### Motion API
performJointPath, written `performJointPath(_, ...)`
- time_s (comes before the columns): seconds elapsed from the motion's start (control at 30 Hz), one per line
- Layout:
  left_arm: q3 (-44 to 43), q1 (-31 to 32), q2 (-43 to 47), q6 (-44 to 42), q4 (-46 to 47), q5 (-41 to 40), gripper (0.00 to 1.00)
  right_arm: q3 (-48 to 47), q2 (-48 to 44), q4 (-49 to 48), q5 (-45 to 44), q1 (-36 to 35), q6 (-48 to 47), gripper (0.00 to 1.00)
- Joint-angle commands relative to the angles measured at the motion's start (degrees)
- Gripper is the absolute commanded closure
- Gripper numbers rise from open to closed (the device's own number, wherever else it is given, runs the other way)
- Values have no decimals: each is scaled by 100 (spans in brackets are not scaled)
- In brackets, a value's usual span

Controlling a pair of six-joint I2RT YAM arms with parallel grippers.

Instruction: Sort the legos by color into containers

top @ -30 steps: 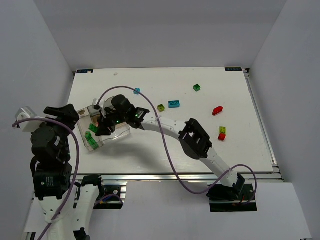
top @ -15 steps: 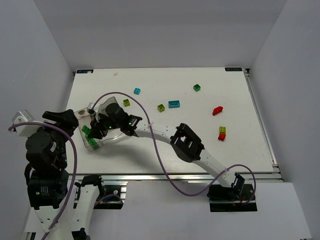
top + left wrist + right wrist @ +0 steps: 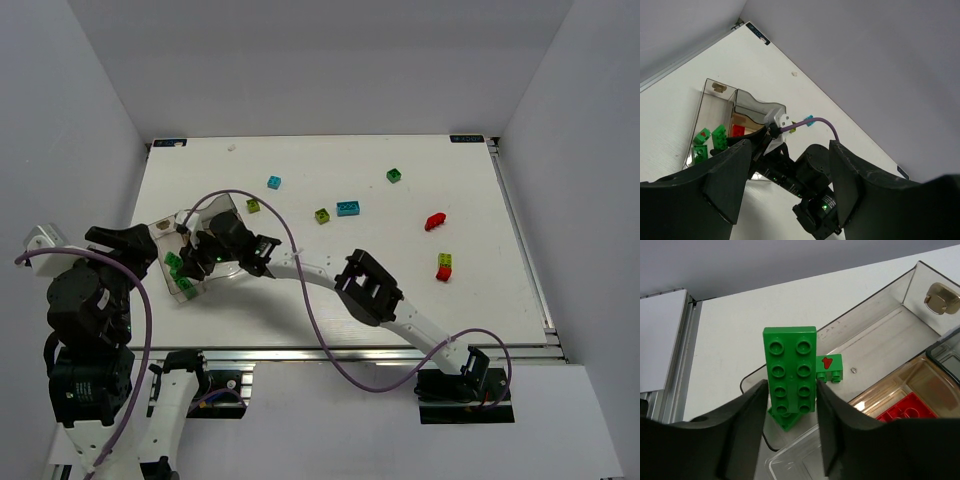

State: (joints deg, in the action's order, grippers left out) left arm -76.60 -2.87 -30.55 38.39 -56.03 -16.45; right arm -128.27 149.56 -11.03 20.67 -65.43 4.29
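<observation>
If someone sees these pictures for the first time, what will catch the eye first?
The long green brick clamped in the right gripper, hanging over the clear tray at the left of the white table, where small green bricks already lie. Next, the loose pieces scattered across it, such as a cyan brick and a red brick.

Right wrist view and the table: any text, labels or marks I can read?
Nothing here can be read as words.
small green brick: red printed mark, a shape, no legible letter.
long green brick: no print visible.
tray floor: faint embossed marks, illegible.
black corner sticker: print too small.
</observation>
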Motion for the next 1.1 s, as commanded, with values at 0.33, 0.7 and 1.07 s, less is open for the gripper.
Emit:
performJointPath(0.33, -40, 15, -74, -104, 206, 493, 28, -32, -469, -409, 34, -14, -228, 45)
performJointPath(0.7, 1356, -46, -364, 80, 2244, 2672, 88, 2357, -3482, 775, -1540, 1513, 572, 94)
performJointPath(1.07, 2157, 6, -980, 168, 3282, 3516, 27, 3651, -4471, 3704, -845, 4406, -403, 11)
